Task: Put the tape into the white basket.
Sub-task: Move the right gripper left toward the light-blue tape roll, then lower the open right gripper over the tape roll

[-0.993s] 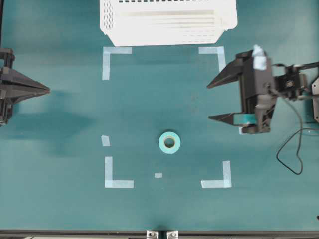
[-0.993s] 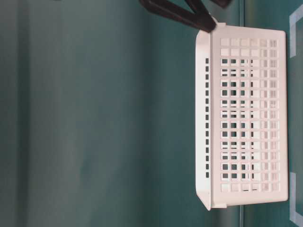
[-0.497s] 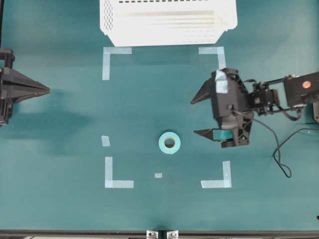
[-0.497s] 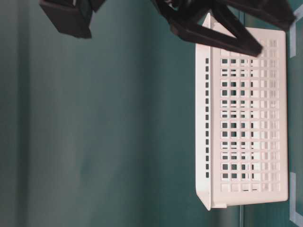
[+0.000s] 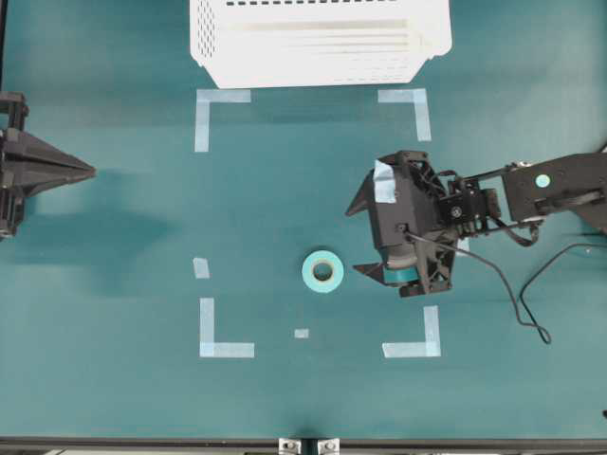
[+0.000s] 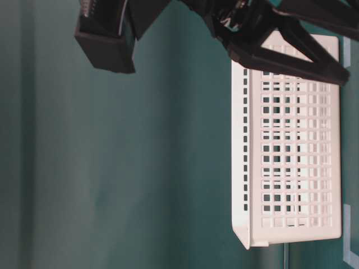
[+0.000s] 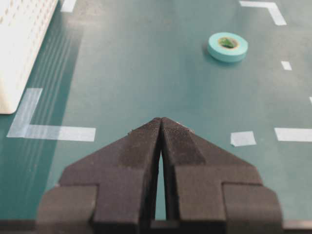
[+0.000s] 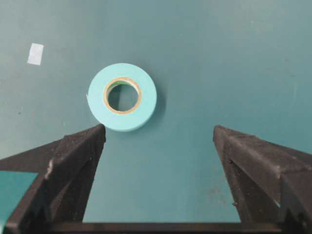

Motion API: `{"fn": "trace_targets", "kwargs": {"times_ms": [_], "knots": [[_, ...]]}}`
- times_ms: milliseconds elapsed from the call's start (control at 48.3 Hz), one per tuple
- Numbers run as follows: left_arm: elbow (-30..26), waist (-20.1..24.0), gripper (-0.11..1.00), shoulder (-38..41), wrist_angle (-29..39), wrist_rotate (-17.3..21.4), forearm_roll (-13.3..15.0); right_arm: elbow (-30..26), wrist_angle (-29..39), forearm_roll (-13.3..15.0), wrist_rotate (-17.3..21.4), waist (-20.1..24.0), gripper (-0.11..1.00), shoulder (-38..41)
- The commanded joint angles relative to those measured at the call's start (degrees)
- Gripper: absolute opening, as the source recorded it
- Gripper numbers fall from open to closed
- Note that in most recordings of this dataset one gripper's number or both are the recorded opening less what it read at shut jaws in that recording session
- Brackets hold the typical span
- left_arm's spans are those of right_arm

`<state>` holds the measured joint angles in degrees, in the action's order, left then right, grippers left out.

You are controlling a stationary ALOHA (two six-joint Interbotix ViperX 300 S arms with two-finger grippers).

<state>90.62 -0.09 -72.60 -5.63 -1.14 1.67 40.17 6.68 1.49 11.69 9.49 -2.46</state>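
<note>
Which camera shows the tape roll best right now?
The right wrist view: the tape looks largest there, lying flat with its hole visible, just ahead of the open right tool. The overhead view shows it small, the left wrist view small and distant, and the table-level view not at all.

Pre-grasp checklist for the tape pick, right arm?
1. Right gripper open: ok, jaws stand wide.
2. Tape free on the table: ok, lying flat, nothing touching it.
3. Tape centred between the fingers: not ok, in the right wrist view it sits ahead and toward the left finger.
4. Gripper at grasp height: cannot tell.
5. Left gripper out of the way: ok, shut, parked at the left edge.
6. Basket upright, opening reachable: ok, though its inside is only partly visible.
</note>
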Motion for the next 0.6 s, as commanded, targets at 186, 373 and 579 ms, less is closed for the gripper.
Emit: {"fn": "trace_targets", "kwargs": {"times_ms": [186, 373, 579], "knots": [[-0.7, 0.18, -0.11, 0.35, -0.26, 0.09, 0.0, -2.64, 0.88, 0.0, 0.44, 1.58, 0.97, 2.37], [-0.7, 0.18, -0.11, 0.35, -0.26, 0.09, 0.0, -3.96, 0.88, 0.0, 1.41, 1.93, 0.97, 4.83], [-0.7, 0.26, -0.11, 0.35, -0.26, 0.09, 0.0, -5.01, 0.88, 0.0, 1.58, 2.2, 0.97, 6.68]]}}
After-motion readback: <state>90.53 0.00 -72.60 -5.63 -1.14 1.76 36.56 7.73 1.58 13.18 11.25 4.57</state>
